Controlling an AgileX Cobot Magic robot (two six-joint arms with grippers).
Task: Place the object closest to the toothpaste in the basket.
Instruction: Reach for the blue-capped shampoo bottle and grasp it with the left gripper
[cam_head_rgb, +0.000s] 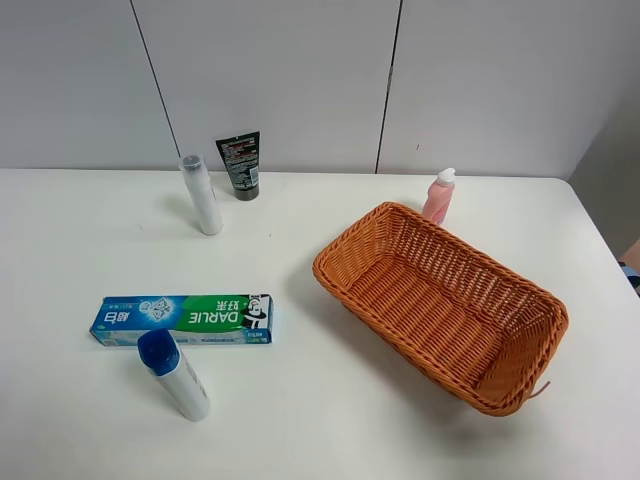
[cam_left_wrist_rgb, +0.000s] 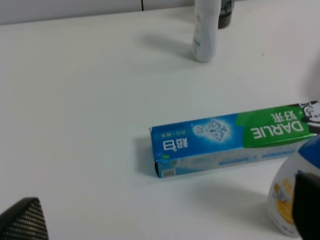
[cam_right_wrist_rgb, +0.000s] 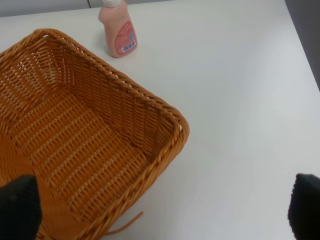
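Sitting just beside the toothpaste box (cam_head_rgb: 182, 319), the blue-capped bottle (cam_head_rgb: 175, 375) isn't gripped yet; left gripper (cam_left_wrist_rgb: 165, 215) and right gripper (cam_right_wrist_rgb: 161, 206) are spread wide, empty.

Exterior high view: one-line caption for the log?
Empty basket at right; toothpaste box front left, blue-capped bottle beside it; white bottle, black tube and pink bottle stand farther back.

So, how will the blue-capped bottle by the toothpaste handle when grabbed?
The blue-capped bottle stands tall and narrow, so a sideways nudge probably tips it. Its round body likely rolls once down. The smooth plastic may slip in a light grip.
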